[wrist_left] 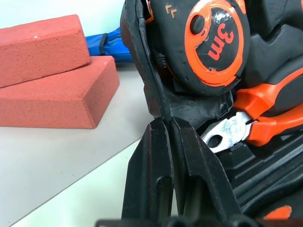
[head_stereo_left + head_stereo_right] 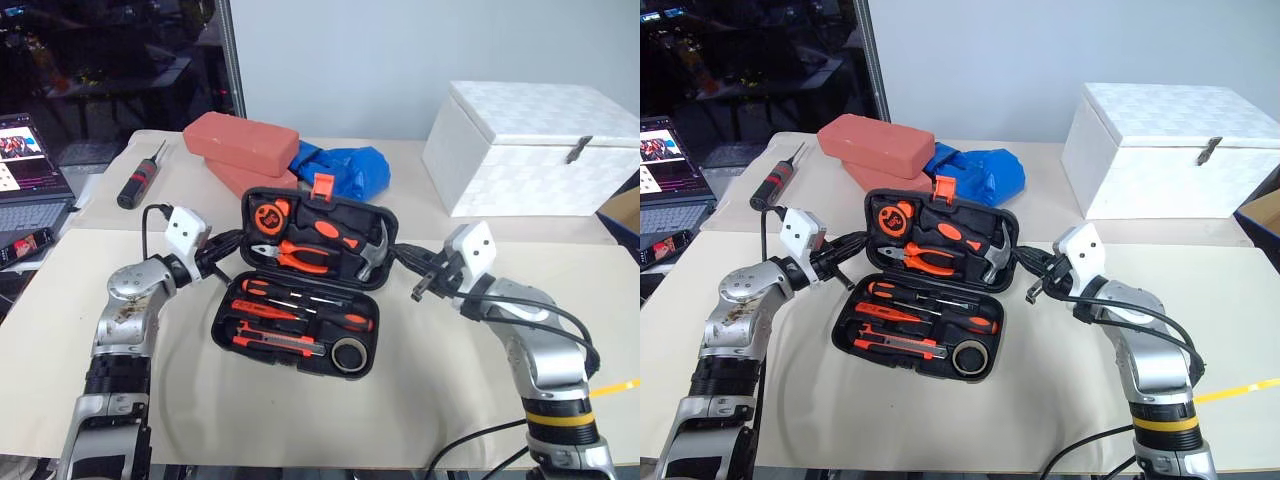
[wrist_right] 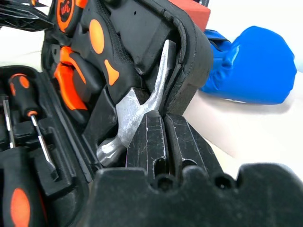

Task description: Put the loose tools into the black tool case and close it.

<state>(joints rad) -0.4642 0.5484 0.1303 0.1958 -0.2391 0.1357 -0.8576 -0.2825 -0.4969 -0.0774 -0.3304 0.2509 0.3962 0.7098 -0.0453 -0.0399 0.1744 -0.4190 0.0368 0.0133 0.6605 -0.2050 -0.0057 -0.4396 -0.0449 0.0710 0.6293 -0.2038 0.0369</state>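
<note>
Fingertips of our left hand [image 2: 237,240] and right hand [image 2: 392,252], each clamped on a lid edge, hide behind the half-raised black tool case [image 2: 300,282], its orange latch [image 2: 322,186] pointing away.

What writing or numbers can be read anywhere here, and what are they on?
"3m": printed on the orange face of the tape measure seated in the tool case lid.
Laptop screen: too small to read.
Nothing else legible.

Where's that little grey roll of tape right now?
The grey tape roll sits in the near right corner of the open black tool case, just right of the orange utility knife.
</note>
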